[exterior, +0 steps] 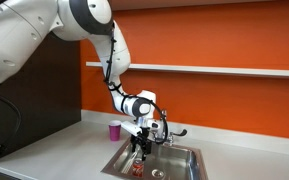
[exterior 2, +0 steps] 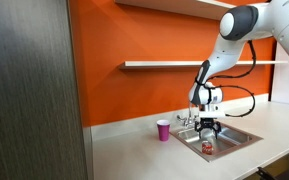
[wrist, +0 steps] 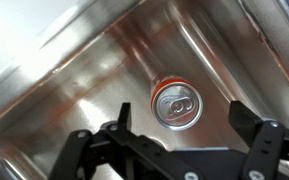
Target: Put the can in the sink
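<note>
The red can [wrist: 176, 105] stands upright on the floor of the steel sink [wrist: 94, 70], its silvery top facing the wrist camera. In both exterior views the can [exterior: 136, 169] [exterior 2: 207, 147] shows inside the sink [exterior: 184, 158] [exterior 2: 246, 138]. My gripper [wrist: 184, 125] is open, its two black fingers spread wide on either side, above the can and not touching it. In the exterior views the gripper [exterior: 139, 146] [exterior 2: 208, 131] hangs just over the basin.
A pink cup [exterior: 115, 130] [exterior 2: 163, 130] stands on the counter beside the sink. The chrome faucet [exterior: 165, 127] [exterior 2: 188, 119] rises at the sink's back edge. An orange wall with a shelf [exterior: 214, 69] lies behind.
</note>
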